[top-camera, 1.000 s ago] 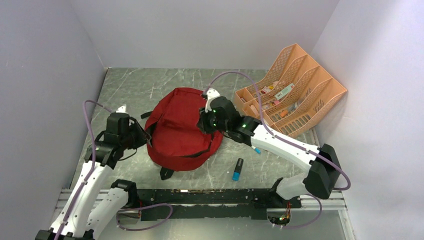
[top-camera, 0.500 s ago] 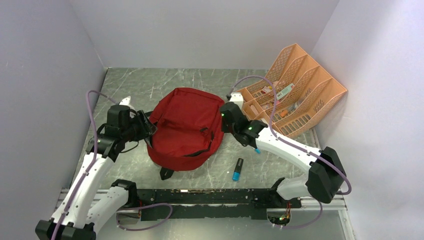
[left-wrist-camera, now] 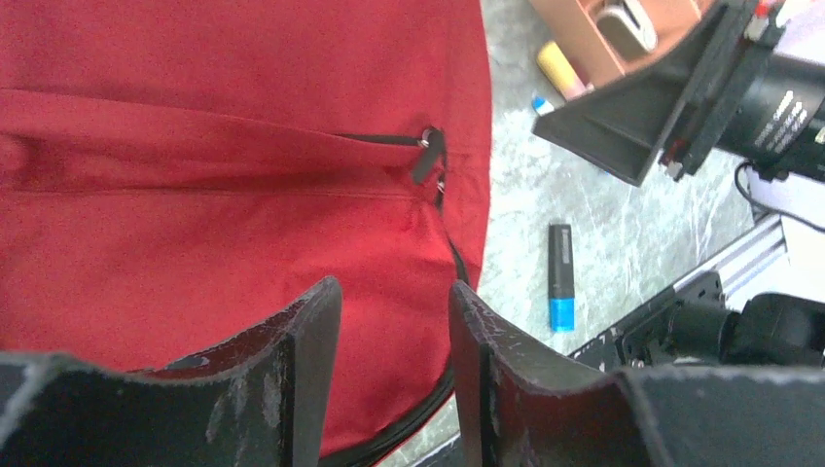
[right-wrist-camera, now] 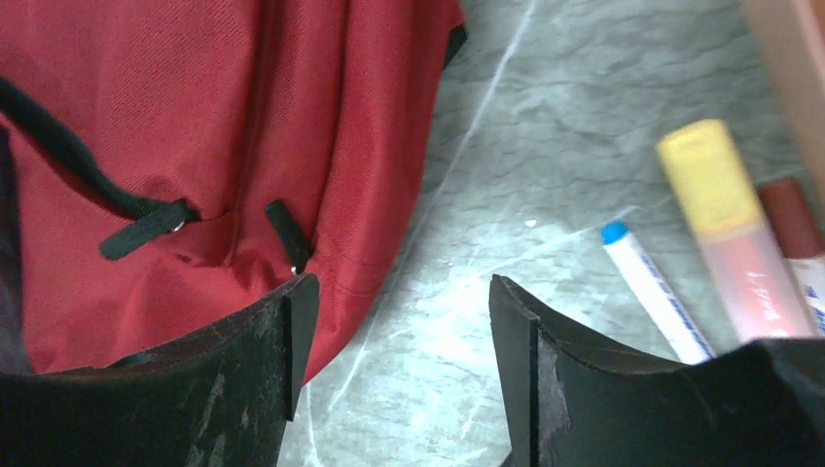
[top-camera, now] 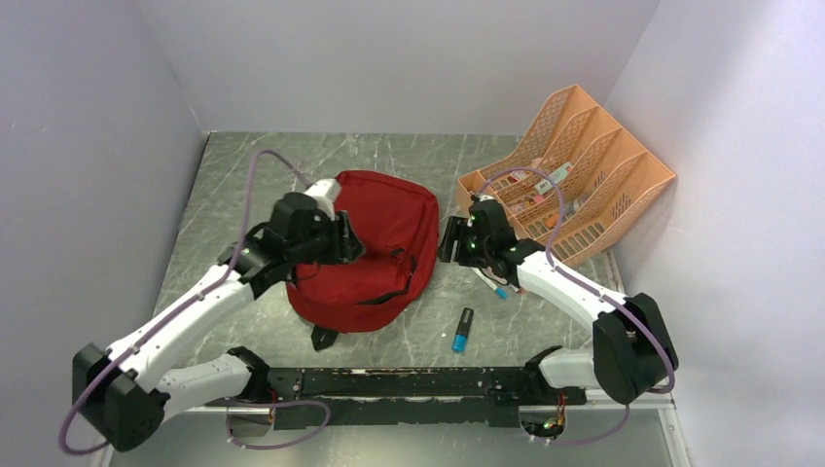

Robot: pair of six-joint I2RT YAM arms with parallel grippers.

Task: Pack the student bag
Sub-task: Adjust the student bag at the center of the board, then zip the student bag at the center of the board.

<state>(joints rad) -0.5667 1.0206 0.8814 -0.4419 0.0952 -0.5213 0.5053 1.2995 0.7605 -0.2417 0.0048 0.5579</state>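
Grey marbled counter (top-camera: 389, 156) between pale walls. The dark-red student bag (top-camera: 375, 219) lies at its centre (black zip pulls on its right side). The left pincer (left-wrist-camera: 394, 302) hovers over the bag, released and empty. The right pincer (right-wrist-camera: 394, 292), likewise released, sits just beside the bag's right edge, near a yellow-capped marker (right-wrist-camera: 725, 214) and a blue-tipped pen (right-wrist-camera: 652, 292). A black-and-blue marker (top-camera: 462, 329) lies closer to the arm bases. A peach mesh organiser (top-camera: 627, 190) at far right holds small stationery.

The left end effector (top-camera: 342, 245) covers part of the student bag (top-camera: 389, 229); the organiser's (top-camera: 637, 177) small contents cannot be identified.
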